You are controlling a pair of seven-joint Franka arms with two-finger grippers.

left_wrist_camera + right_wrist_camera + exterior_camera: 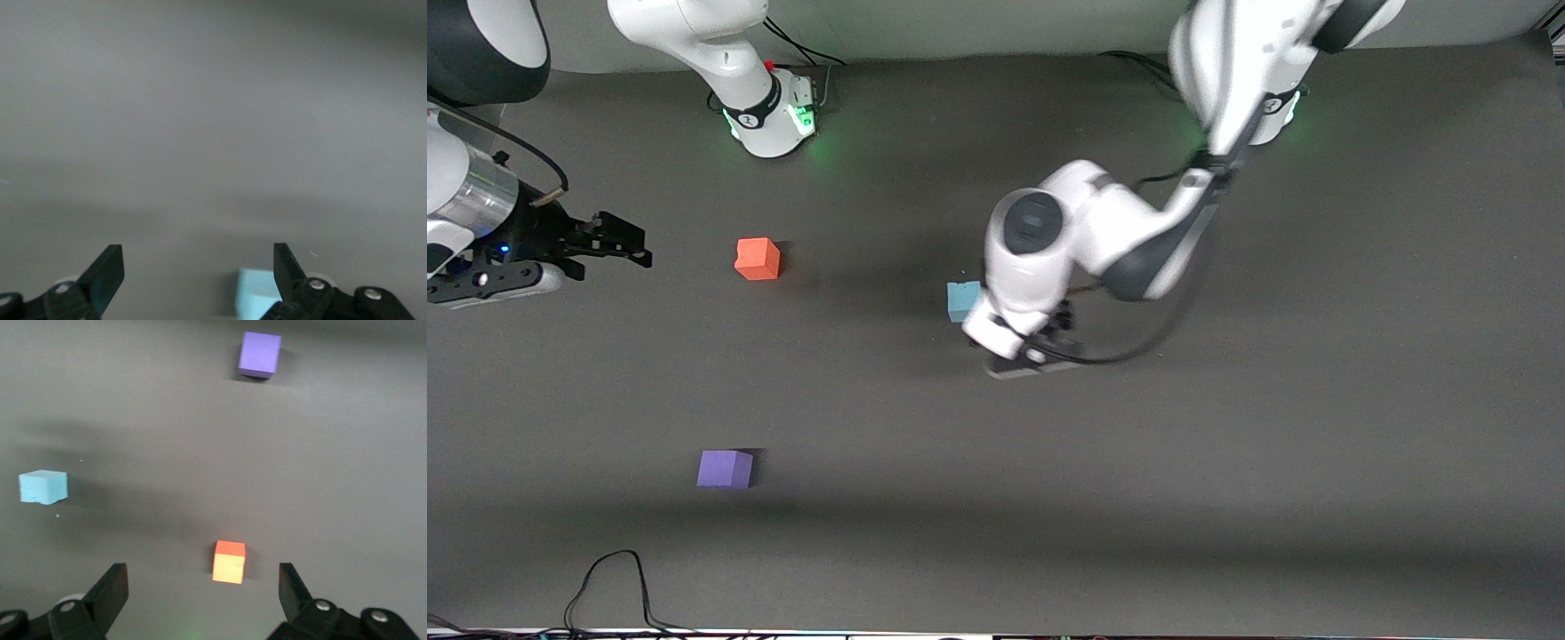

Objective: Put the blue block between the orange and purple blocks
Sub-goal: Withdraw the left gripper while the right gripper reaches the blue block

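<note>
Purple block (pixel 725 468) is sitting nearest the front camera, toward my right arm's end of the table, and the orange block (pixel 757 259) is sitting farther from that camera, almost in line with it. Nothing is lying in the gap between them yet — so the placing itself is still ahead of me, as I judge it.

Moving along the table toward my left arm's end, the blue block (pixel 963 300) is resting on the mat (pixel 1316 444), well apart from the other two and about level with the orange one in depth. It is not being held.

My right gripper (pixel 618 240) is waiting at the edge of the table near the orange block, its fingers (pixel 113 590) spread wide and holding nothing; its wrist view is showing all three blocks lying free.

My left gripper (pixel 199 272) is moving fast, high above the table near the blue block, fingers (pixel 107 275) wide apart and empty. In its wrist view the block is peeking out right by one finger, not squarely between the two, and it is not touching it. I am judging that centring over it, closing, carrying and setting down all remain.
</note>
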